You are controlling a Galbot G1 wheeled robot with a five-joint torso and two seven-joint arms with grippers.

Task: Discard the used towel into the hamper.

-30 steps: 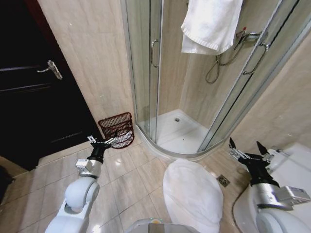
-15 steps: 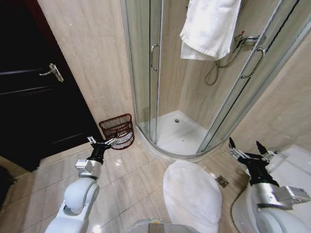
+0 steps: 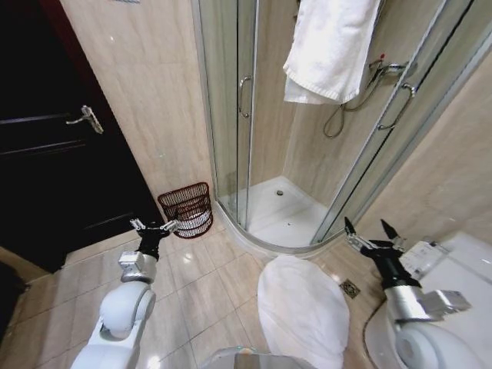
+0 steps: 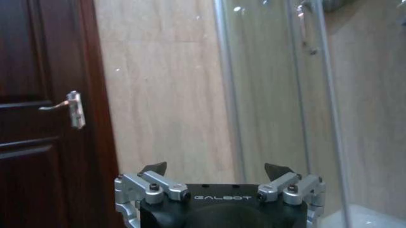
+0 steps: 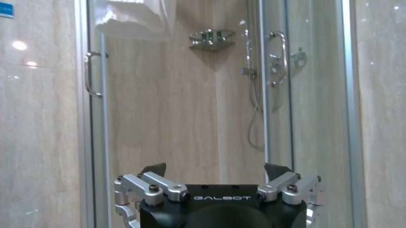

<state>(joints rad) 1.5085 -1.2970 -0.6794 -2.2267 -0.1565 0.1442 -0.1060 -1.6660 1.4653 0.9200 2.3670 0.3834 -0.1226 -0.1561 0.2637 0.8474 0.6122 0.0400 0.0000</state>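
This is a bathroom in a home or a hotel. A curved glass shower cabin (image 3: pixel 254 115) with chrome handles stands in the corner, with a white shower tray (image 3: pixel 280 211) inside and a chrome shower hose (image 3: pixel 342 115) on the wall. A white terry towel (image 3: pixel 327 46) hangs over the cabin. Walls and floor are beige glossy tiles (image 3: pixel 146 100). A dark wooden door (image 3: pixel 54 154) is at the left, and a white towel is on the floor below.

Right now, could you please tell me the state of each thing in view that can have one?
towel: hanging over the shower enclosure, not grasped.
hamper: upright on the floor by the shower, something pale inside.
shower door: open.
dark door: shut.
left gripper: open, empty.
right gripper: open, empty.
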